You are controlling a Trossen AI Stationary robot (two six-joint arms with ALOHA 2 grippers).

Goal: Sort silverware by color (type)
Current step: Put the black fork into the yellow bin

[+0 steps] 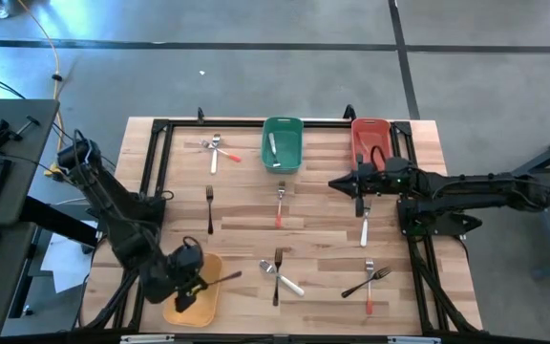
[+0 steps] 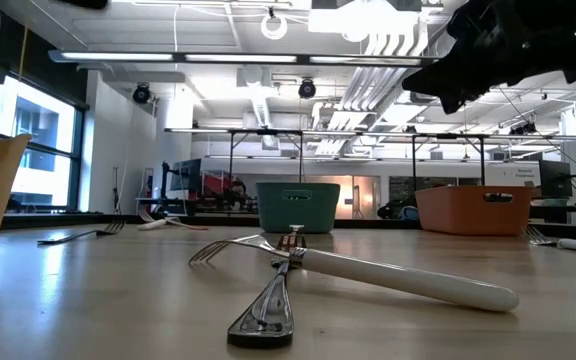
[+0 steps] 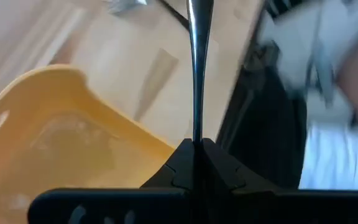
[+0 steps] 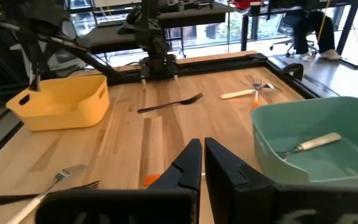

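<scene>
My left gripper hovers over the yellow bin at the table's near left, shut on a black fork. My right gripper hangs above the table in front of the red bin, shut and empty; its fingers point toward the table's left. Other forks lie flat on the wood: a red-handled one, a white-handled one, a black one, and crossed groups. A white-handled fork lies inside the green bin. My left gripper pinches the black fork by its neck between the two fingertips. The fork runs straight out ahead of the fingers toward the table's right, its far end past the yellow bin's rim. Whether that end touches the table does not show.
Black frame rails run along the table's left, far and right sides. The green and red bins stand at the far edge. In the low view a black fork and a white-handled fork cross close to the near edge. Bare wood lies mid-table.
</scene>
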